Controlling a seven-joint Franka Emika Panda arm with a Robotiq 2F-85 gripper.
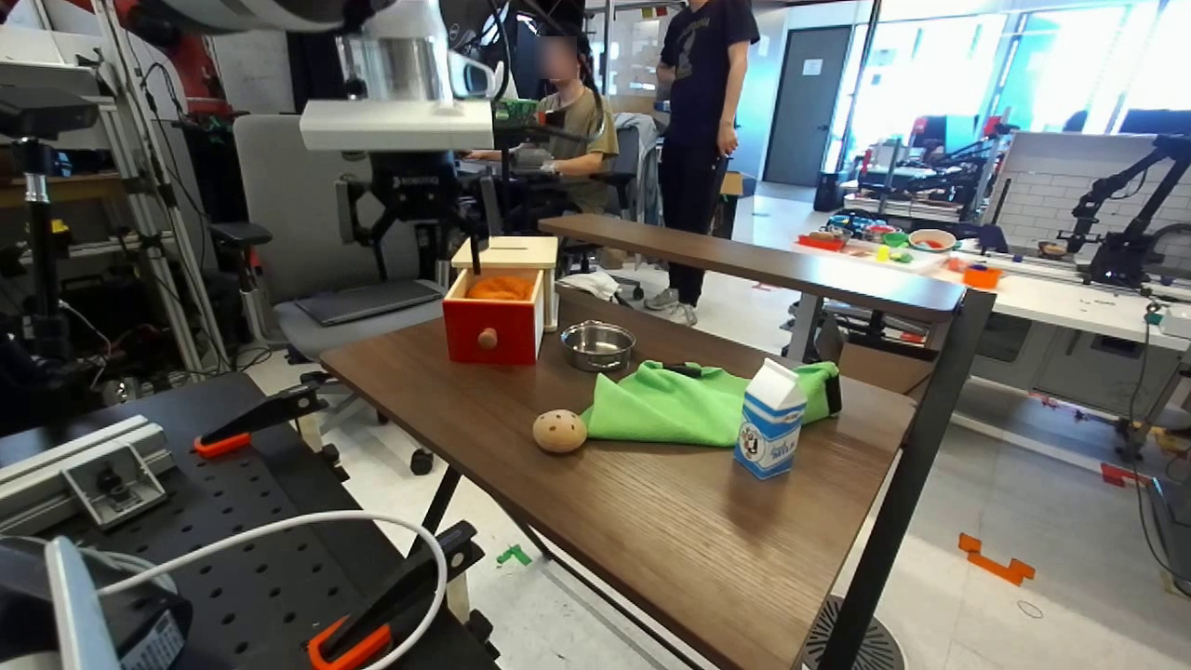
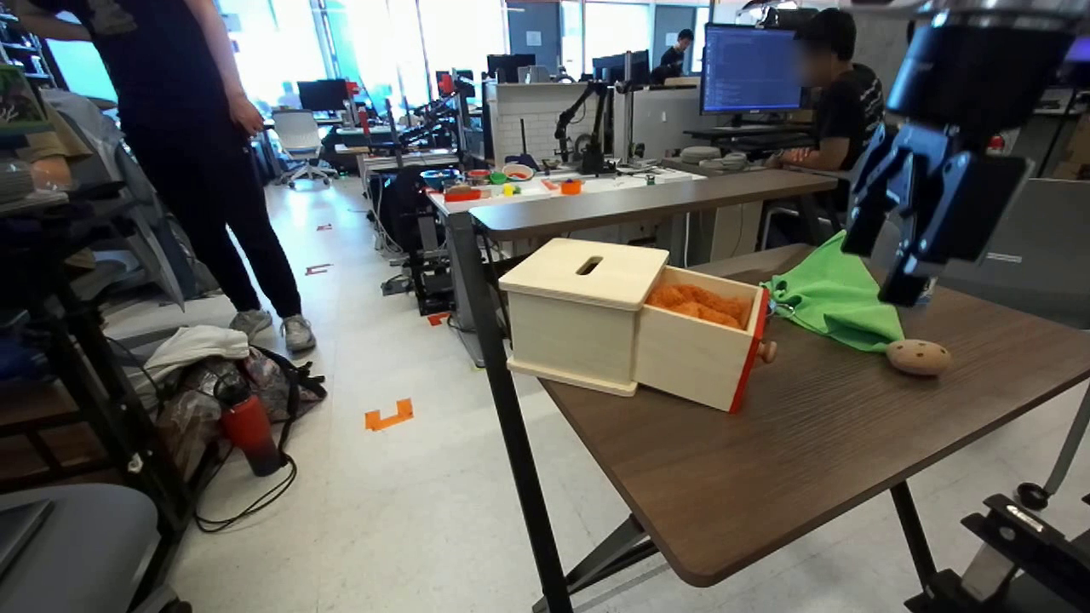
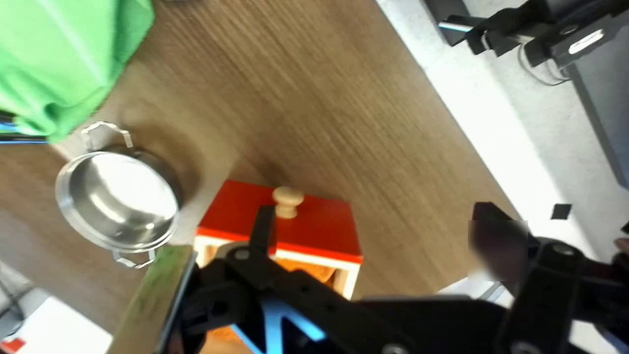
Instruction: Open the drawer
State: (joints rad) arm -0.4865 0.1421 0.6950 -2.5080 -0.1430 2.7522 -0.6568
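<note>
The drawer [image 1: 514,333] has a red front and a pale wooden knob [image 1: 487,339]. It is pulled well out of its tan wooden box [image 2: 572,328], and an orange cloth [image 1: 502,288] shows inside. In an exterior view the drawer's pale side wall [image 2: 688,353] shows. My gripper [image 1: 428,262] is open and empty, above the table near the drawer; it also shows in an exterior view [image 2: 882,271]. In the wrist view one finger of the gripper [image 3: 378,211] overlaps the red front [image 3: 322,223] beside the knob [image 3: 288,201]; contact cannot be told. The other finger is over the table's edge.
A metal pot [image 1: 597,357] stands beside the drawer unit on the brown table [image 1: 651,521]. A green cloth [image 1: 679,411], a brown egg-shaped object [image 1: 559,432] and a milk carton [image 1: 770,433] lie further along. A raised shelf [image 1: 744,258] runs along one table edge.
</note>
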